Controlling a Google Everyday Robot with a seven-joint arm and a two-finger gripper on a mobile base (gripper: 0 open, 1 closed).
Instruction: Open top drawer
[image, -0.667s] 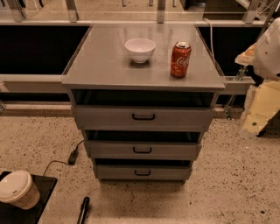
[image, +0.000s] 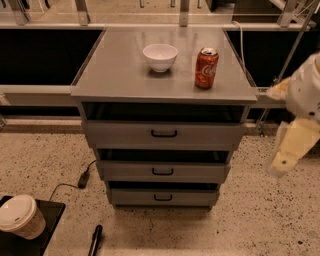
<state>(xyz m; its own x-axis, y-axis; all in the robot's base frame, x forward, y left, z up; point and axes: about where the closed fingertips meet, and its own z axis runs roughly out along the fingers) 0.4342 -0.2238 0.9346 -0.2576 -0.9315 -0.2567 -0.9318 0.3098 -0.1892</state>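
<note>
The gripper (image: 292, 150) hangs at the right, well apart from the closed top drawer (image: 200, 135); it is open.

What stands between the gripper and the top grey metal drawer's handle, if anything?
Nothing visible. The gripper hangs right of the cabinet, apart from it; the top grey metal drawer faces speckled floor. The white bowl and red soda can sit above, on the cabinet top.
</note>
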